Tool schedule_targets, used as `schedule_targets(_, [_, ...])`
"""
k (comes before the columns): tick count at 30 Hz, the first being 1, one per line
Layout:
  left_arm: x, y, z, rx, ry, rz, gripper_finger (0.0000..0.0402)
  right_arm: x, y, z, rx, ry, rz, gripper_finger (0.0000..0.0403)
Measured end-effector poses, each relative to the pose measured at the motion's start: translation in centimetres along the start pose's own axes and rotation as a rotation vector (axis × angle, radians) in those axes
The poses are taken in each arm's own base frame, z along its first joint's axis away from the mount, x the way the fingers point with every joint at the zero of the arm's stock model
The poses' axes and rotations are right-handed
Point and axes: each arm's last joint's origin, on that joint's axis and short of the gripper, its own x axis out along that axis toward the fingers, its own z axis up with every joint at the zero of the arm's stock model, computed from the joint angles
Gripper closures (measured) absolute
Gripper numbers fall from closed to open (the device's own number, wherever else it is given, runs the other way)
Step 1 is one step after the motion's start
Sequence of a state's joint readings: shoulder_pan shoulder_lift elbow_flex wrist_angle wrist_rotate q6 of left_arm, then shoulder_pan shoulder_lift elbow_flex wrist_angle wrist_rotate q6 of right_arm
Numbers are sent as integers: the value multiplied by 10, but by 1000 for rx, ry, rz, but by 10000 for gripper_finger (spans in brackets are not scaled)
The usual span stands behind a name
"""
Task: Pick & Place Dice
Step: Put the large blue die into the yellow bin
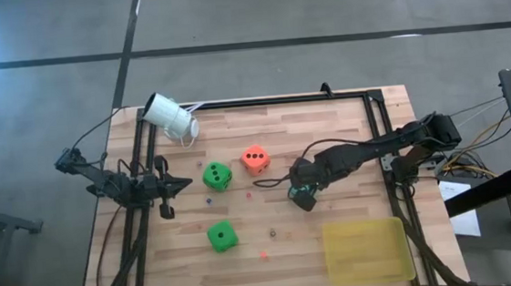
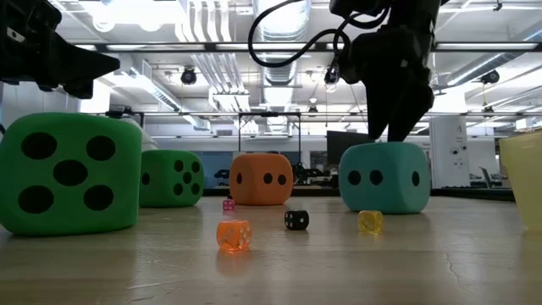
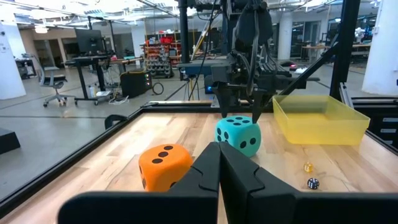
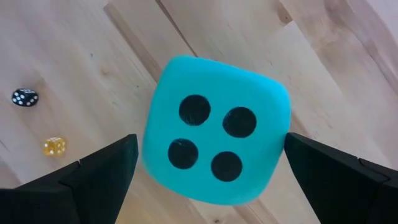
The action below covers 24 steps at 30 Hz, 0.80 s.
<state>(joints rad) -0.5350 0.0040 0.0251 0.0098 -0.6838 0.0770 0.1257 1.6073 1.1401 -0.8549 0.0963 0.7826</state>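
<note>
- Now the right gripper hangs straight over the teal die, fingers spread wide to either side of it and not yet touching; the die sits near the middle of the desk, toward its right edge.
- Likely the step is the grasp: lower until the fingers bracket two opposite flat faces, centred, then close gently, since the cube looks soft.
- The die rests flat with its four-pip face up; being a cube, it has no long axis, and its sides sit slightly turned against the fingers, so a small wrist twist would help.
- The yellow tray at the near right corner looks like the destination.
- The left gripper waits at the left edge, fingers pressed together, empty.
</note>
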Motion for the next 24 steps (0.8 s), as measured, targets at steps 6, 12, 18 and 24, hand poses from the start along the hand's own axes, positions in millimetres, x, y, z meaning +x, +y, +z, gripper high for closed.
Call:
schedule_targets(6, [0, 0, 0, 0, 0, 0, 396, 6, -1, -2, 1, -12, 7, 3])
schedule_targets(12, [0, 0, 0, 0, 0, 1, 396, 14, -4, -5, -7, -19, 18, 3])
schedule_targets(18, [0, 0, 0, 0, 0, 1, 396, 20, -5, -7, -36, -38, 30, 3])
schedule_targets(24, [0, 0, 0, 0, 0, 0, 396, 24, -7, -9, -31, -45, 36, 3])
